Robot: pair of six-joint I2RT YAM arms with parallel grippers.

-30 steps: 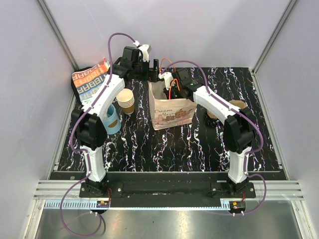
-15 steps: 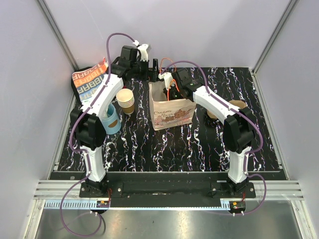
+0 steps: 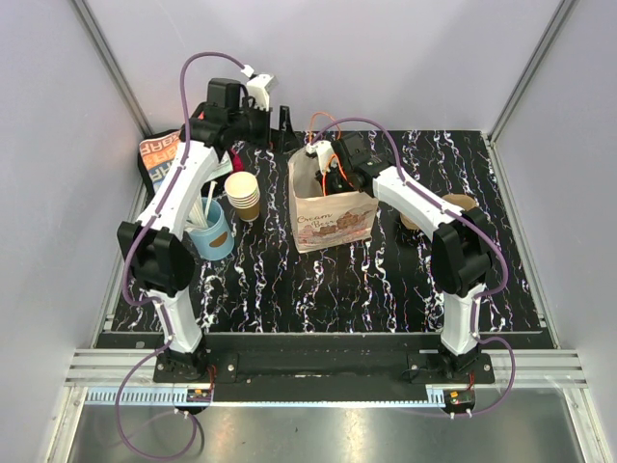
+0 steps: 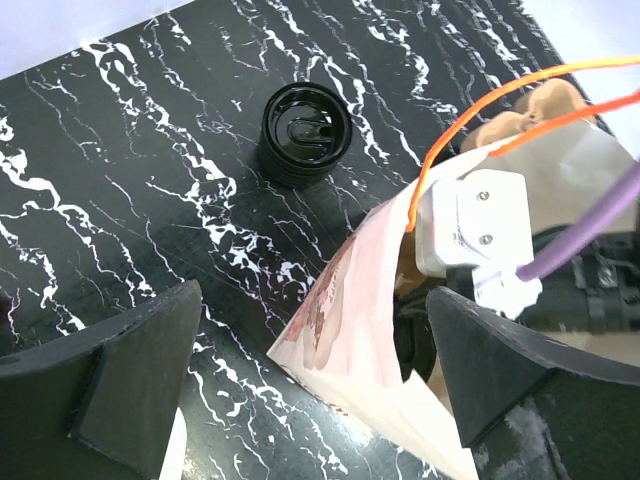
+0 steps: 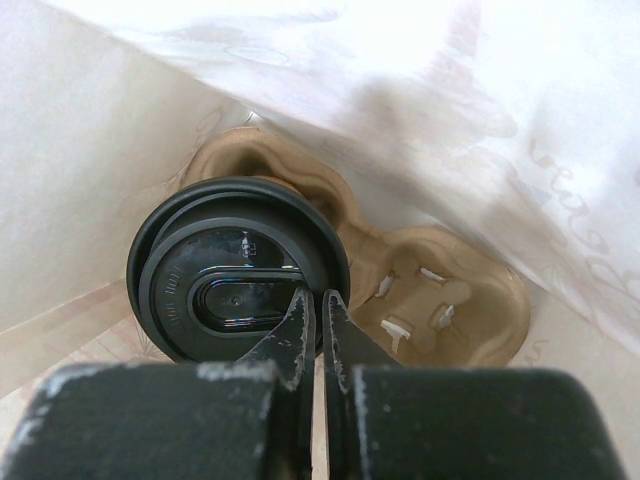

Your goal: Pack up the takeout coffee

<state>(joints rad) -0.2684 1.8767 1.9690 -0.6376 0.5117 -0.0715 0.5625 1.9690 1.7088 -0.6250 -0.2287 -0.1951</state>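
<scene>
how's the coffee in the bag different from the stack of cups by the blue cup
The takeout coffee wears a black lid; the stack of cups is lidless. The coffee sits in a cup tray inside the paper bag; the stack stands on the table left of it. Both stand upright.

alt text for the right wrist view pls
Inside a paper bag, the shut right claw points at the black-lidded takeout coffee, tips by the lid's rim. The hole beside it in the brown cup tray is empty.
</scene>
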